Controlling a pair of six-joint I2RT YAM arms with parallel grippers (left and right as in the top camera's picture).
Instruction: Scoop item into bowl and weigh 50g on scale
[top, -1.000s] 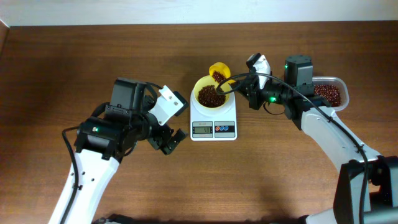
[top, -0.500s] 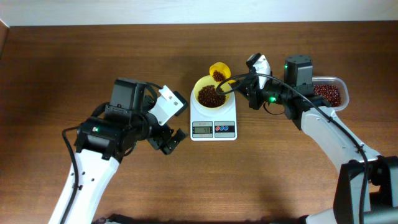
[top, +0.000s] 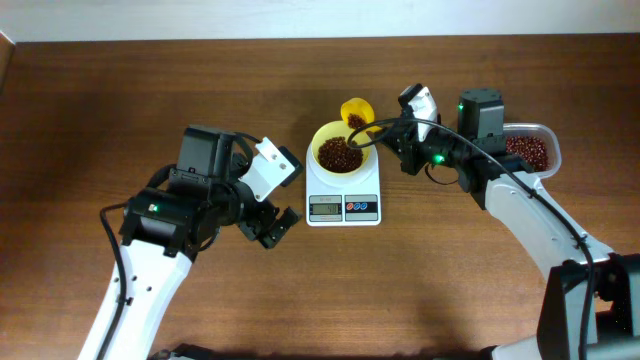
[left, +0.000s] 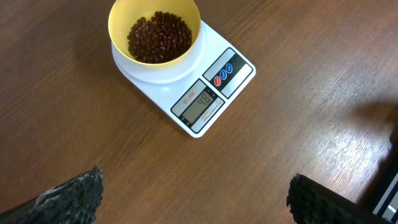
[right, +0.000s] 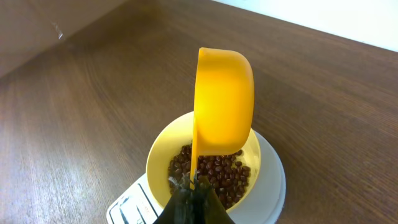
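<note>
Beans (top: 339, 153) are heaped in the bowl (top: 316, 150), a dark reddish-brown mound of tiny ovals, and the bowl sits square on the scale (top: 343, 186). The right gripper (top: 388, 136) is just beside the bowl's right rim, jaws clamped tight on the handle of the scoop (top: 355, 112). From the right wrist view the scoop is tipped on its side over the bowl, smooth orange-yellow plastic with its rounded back to the camera. Overhead, a few beans show in its cup at the bowl's far edge. More beans lie in the clear tub (top: 555, 150) by the right arm, well apart from the scale.

The left gripper (top: 272, 228) hangs over the table (top: 150, 90) near the scale's front left corner, fingers (left: 74, 191) spread wide and holding nothing. The bowl and scale lie ahead of it, apart.

The bowl is pale yellow, round and glossy. The scale is white with a round platform, a grey display and red and blue buttons in front. Its digits are lit but too small to read surely. The table is dark wood grain.
</note>
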